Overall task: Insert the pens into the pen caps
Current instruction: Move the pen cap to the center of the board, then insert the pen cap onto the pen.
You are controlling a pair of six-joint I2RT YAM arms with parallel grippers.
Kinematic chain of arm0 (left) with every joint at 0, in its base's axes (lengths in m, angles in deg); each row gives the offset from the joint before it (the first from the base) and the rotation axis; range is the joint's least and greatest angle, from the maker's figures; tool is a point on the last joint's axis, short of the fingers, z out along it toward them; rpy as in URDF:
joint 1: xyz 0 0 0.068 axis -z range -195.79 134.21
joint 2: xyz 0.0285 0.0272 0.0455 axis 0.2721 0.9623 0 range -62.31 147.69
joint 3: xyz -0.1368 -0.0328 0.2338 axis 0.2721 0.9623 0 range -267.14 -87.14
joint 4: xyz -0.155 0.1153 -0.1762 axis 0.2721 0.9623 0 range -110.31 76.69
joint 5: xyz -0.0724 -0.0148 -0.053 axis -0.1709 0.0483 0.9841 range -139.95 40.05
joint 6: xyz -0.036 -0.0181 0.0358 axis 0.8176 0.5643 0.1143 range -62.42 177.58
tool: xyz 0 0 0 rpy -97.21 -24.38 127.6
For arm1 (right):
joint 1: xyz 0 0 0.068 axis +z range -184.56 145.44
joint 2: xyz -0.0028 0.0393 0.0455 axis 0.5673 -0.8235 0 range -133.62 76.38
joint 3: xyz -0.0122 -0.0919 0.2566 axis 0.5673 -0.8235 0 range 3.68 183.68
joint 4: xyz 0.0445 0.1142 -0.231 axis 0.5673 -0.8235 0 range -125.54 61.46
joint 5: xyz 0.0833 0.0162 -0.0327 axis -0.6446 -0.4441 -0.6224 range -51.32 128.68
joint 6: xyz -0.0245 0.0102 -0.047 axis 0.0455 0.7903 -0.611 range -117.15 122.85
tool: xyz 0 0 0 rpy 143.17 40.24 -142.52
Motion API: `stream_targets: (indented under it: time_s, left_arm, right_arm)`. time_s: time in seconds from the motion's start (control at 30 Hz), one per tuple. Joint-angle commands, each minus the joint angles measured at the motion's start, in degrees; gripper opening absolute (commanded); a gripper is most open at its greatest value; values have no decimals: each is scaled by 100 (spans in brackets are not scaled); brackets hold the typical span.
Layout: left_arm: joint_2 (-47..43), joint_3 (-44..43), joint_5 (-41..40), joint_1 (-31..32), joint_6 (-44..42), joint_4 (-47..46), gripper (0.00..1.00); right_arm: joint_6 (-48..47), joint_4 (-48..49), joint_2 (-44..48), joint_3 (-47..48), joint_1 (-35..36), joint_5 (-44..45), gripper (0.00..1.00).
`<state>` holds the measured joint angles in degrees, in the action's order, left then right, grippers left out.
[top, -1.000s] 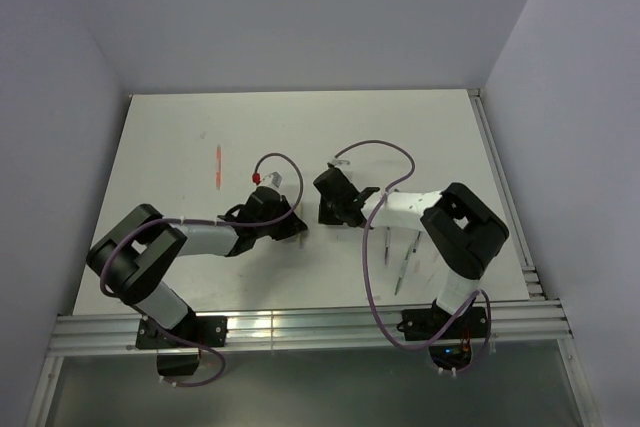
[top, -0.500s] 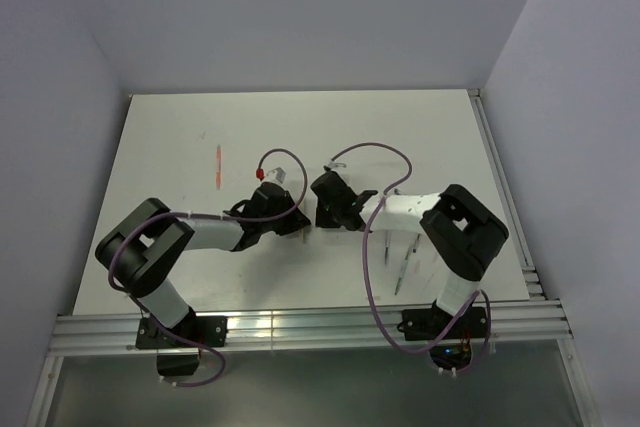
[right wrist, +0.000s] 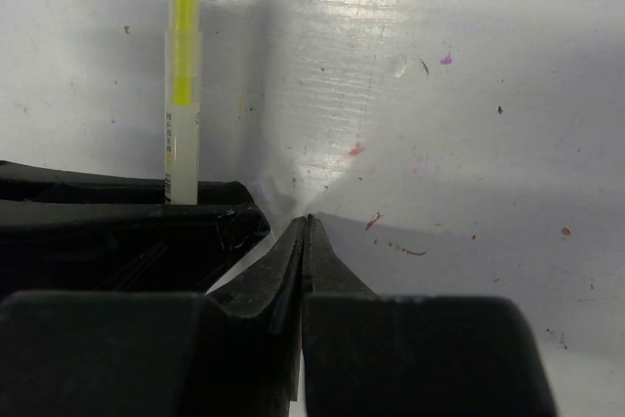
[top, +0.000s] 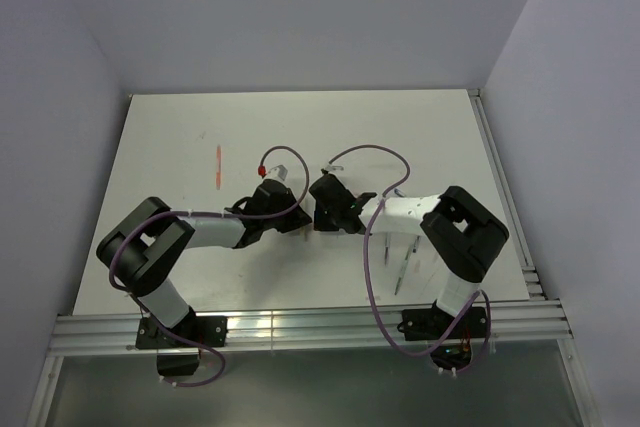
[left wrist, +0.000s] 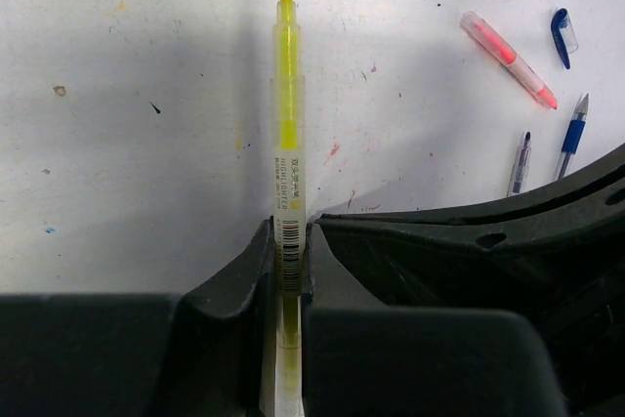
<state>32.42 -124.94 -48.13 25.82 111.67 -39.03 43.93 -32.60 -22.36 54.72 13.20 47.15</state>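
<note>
Comparing with a second ago in the top view: both arms have crept toward each other, so the two wrists now sit nearly nose to nose at desk (left wrist: 117,144) centre. The left gripper (left wrist: 288,241) is pinching the yellow pen (left wrist: 287,95) by its lower barrel, and the pen points to 12 o'clock in the left wrist view with its nib bare. The right gripper (right wrist: 306,227) has its jaws pressed together with nothing visible between them. Judgement: this is alignment for a capping move, but no cap is presented to the nib, so the yellow pen is not yet capped. No tray, cup or box is in view; the caps are the only receptacles. The dark blue cap (left wrist: 563,30) lies alone on the desk at 2 o'clock in the left wrist view, near one end of the red-pink pen (left wrist: 508,58), with no pen in it. Whether the red-pink pen wears a pale cap cannot be told. A blue pen (left wrist: 570,136) and a grey pen (left wrist: 520,163) lie side by side at 3 o'clock, nibs exposed
</note>
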Motion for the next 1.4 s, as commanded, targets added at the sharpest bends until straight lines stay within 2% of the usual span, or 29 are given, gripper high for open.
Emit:
stream_targets:
  time_s: [0.0, 0.3, 0.37, 0.63, 0.8, 1.0, 1.17, 1.37]
  left_arm:
    - [80, -228, -33, 23, -118, -44, 0]
    - [-25, -245, -68, 23, -153, 70, 0]
    - [-131, -219, -103, 23, -161, 96, 0]
    - [-930, -272, -419, -47, -311, 606, 0]
    - [-1773, -272, -665, -161, -311, 1106, 0]
    - [-3029, -184, -780, -477, -363, 1757, 0]
    - [-3698, -324, -807, -671, -539, 2398, 0]
    - [-4173, -421, -798, -741, -592, 2707, 0]
  right_arm:
    - [31, -403, 83, -130, 75, 5, 0]
    - [102, -710, 153, -16, 75, 392, 0]
    - [137, -763, 249, -16, 66, 576, 3]
    - [23, -834, 777, -25, 57, 902, 0]
    - [-495, -667, 778, 168, 48, 455, 11]
    - [-900, -570, 610, 388, 66, 129, 14]
    - [-1119, -640, 435, 590, 92, 85, 19]
    - [-1260, -816, 40, 924, 189, 93, 25]
